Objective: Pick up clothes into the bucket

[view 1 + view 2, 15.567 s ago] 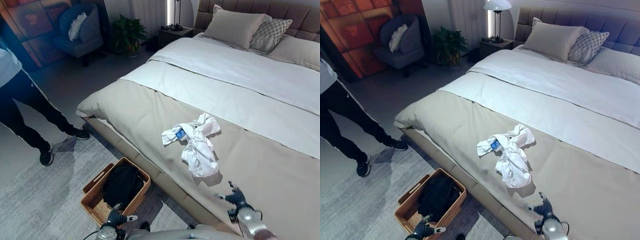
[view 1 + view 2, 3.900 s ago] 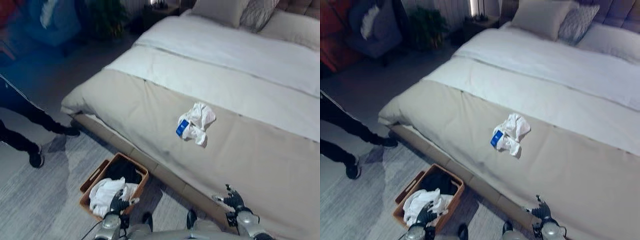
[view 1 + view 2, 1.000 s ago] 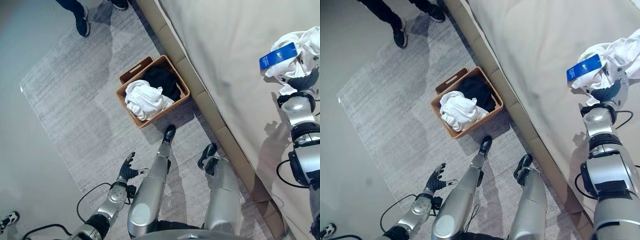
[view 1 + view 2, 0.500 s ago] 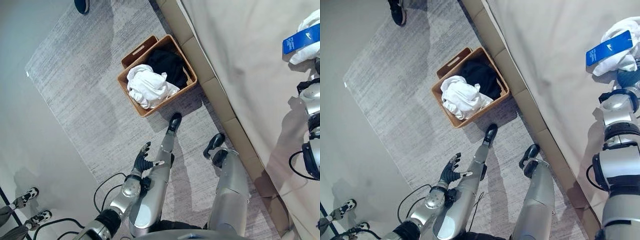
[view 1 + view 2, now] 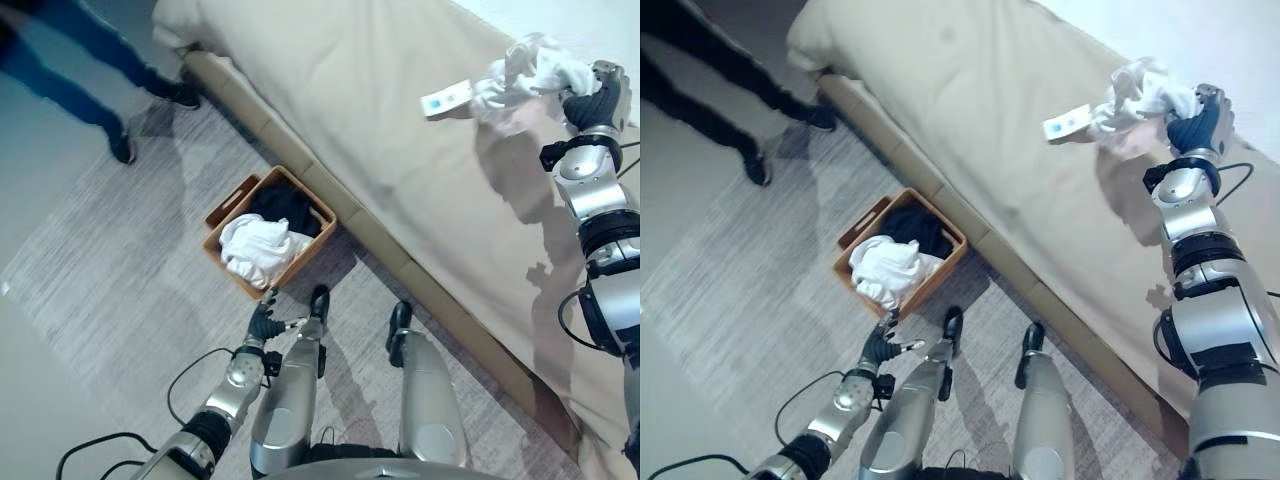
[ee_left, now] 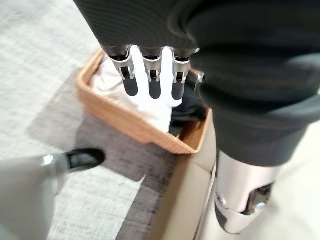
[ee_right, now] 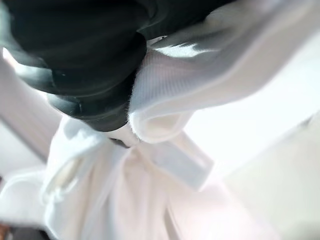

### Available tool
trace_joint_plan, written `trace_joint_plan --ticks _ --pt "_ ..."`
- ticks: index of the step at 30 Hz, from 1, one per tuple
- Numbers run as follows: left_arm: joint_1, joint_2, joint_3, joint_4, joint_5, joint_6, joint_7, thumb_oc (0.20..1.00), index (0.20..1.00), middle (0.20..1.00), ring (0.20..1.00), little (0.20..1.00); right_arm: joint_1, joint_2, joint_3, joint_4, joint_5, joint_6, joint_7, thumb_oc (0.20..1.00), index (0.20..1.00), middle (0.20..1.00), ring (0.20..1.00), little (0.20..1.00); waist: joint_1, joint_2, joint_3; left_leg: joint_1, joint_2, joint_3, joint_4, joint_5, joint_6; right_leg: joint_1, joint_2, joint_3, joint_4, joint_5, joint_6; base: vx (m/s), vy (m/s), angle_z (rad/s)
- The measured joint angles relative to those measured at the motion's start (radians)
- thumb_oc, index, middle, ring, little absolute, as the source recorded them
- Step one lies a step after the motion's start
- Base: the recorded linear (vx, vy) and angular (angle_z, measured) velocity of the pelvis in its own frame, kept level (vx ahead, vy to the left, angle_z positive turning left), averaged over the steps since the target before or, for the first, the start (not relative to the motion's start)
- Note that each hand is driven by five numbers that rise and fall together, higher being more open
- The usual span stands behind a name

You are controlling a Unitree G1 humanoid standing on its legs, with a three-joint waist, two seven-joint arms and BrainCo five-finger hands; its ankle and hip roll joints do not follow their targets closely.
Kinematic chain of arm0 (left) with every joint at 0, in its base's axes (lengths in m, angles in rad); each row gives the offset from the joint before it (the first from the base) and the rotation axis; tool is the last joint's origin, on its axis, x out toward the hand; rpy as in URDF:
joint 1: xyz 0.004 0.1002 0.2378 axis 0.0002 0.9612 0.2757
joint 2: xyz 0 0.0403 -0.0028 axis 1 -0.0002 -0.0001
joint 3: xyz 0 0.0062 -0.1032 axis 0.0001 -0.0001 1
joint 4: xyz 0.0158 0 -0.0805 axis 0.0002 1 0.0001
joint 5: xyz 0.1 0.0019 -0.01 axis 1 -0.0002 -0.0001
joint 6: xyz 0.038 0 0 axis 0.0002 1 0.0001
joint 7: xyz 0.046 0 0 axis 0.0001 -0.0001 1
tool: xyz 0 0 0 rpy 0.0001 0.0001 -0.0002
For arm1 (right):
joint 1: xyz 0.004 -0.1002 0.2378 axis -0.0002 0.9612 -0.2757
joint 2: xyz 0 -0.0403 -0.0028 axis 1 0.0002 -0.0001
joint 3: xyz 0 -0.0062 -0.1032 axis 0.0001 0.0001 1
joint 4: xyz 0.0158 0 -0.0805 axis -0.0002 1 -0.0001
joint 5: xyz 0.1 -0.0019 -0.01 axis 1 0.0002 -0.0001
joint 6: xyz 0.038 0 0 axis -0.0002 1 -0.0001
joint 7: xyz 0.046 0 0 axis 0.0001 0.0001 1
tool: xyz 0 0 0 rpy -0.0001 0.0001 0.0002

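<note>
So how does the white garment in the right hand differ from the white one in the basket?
The held garment hangs lifted above the bed, gripped by the right hand, and carries a tag. The basket garment lies heaped beside a black garment in the basket, with no tag visible. Both are white and crumpled.

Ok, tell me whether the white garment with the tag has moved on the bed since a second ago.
Yes, it has moved. The white garment is now gripped in the right hand and lifted off the bed.
</note>
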Motion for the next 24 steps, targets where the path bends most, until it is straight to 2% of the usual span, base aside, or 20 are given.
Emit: trace_joint_plan --ticks 2,3,5,7,11,13,17,19,24 --pt "0.000 0.006 0.017 -0.001 0.000 0.002 -0.014 1.000 1.000 1.000 1.000 1.000 0.035 -0.018 -0.016 -0.047 0.000 0.000 0.011 0.200 0.200 0.200 0.200 0.200 -0.018 -0.009 -0.010 0.049 0.005 0.018 -0.021 -0.001 -0.002 0.058 0.012 0.016 -0.058 0.025 0.000 0.09 0.053 -0.37" --pt "0.019 0.014 0.024 -0.009 0.000 0.003 -0.024 1.000 1.000 1.000 1.000 1.000 0.084 -0.028 -0.044 -0.107 0.000 -0.006 0.022 0.200 0.200 0.200 0.200 0.200 -0.022 -0.018 -0.048 0.092 0.007 0.040 -0.044 -0.005 0.001 0.099 0.013 0.024 -0.104 0.050 0.008 0.10 0.060 -0.39" --pt "0.051 0.040 0.026 -0.078 0.001 0.006 -0.036 1.000 1.000 1.000 1.000 1.000 0.151 -0.054 -0.063 -0.193 0.000 -0.007 0.030 0.200 0.200 0.200 0.200 0.200 -0.038 -0.026 -0.111 0.102 0.006 0.052 -0.063 -0.008 0.003 0.114 0.015 0.036 -0.141 0.062 0.012 0.12 0.061 -0.24" --pt "0.082 0.060 0.072 -0.158 0.002 0.002 -0.045 1.000 1.000 1.000 1.000 1.000 0.204 -0.078 -0.079 -0.278 0.000 -0.011 0.045 0.200 0.200 0.200 0.200 0.200 -0.048 -0.032 -0.135 0.169 0.003 0.071 -0.091 -0.009 0.020 0.178 0.019 0.047 -0.183 0.089 0.021 0.07 0.033 -0.25" --pt "0.106 0.078 0.138 -0.257 -0.019 -0.004 -0.055 1.000 1.000 1.000 1.000 1.000 0.305 -0.077 -0.100 -0.388 0.000 -0.024 0.088 0.200 0.200 0.200 0.200 0.200 -0.061 -0.037 -0.236 0.249 0.005 0.118 -0.139 -0.013 0.028 0.254 0.026 0.076 -0.262 0.122 0.027 0.07 -0.003 -0.30" --pt "0.088 0.098 0.137 -0.371 -0.020 0.013 -0.066 1.000 1.000 1.000 1.000 1.000 0.389 -0.082 -0.148 -0.444 0.001 -0.030 0.120 0.200 0.200 0.200 0.200 0.200 -0.074 -0.038 -0.256 0.295 0.008 0.119 -0.160 -0.013 0.028 0.321 0.028 0.075 -0.321 0.141 0.028 0.06 -0.024 -0.01" --pt "0.041 0.109 0.134 -0.509 -0.031 0.026 -0.105 1.000 1.000 1.000 1.000 1.000 0.487 -0.070 -0.144 -0.510 0.002 -0.028 0.195 0.200 0.200 0.200 0.200 0.200 -0.077 -0.037 -0.314 0.355 0.010 0.122 -0.185 -0.015 0.025 0.414 0.035 0.075 -0.422 0.172 0.031 0.06 -0.014 -0.03" --pt "0.013 0.108 0.130 -0.511 -0.033 0.030 -0.118 1.000 1.000 1.000 1.000 1.000 0.489 -0.053 -0.143 -0.519 0.003 -0.028 0.214 0.200 0.200 0.200 0.200 0.200 -0.077 -0.034 -0.328 0.369 0.013 0.128 -0.185 -0.021 0.018 0.438 0.039 0.078 -0.448 0.180 0.029 0.04 -0.013 -0.10" --pt "-0.034 0.116 0.099 -0.595 -0.070 0.081 -0.172 1.000 1.000 1.000 1.000 1.000 0.579 -0.027 -0.148 -0.712 0.033 -0.019 0.301 0.200 0.200 0.200 0.200 0.200 -0.072 -0.031 -0.343 0.401 0.029 0.134 -0.185 -0.028 0.011 0.467 0.054 0.084 -0.448 0.180 0.028 0.01 -0.007 -0.04"
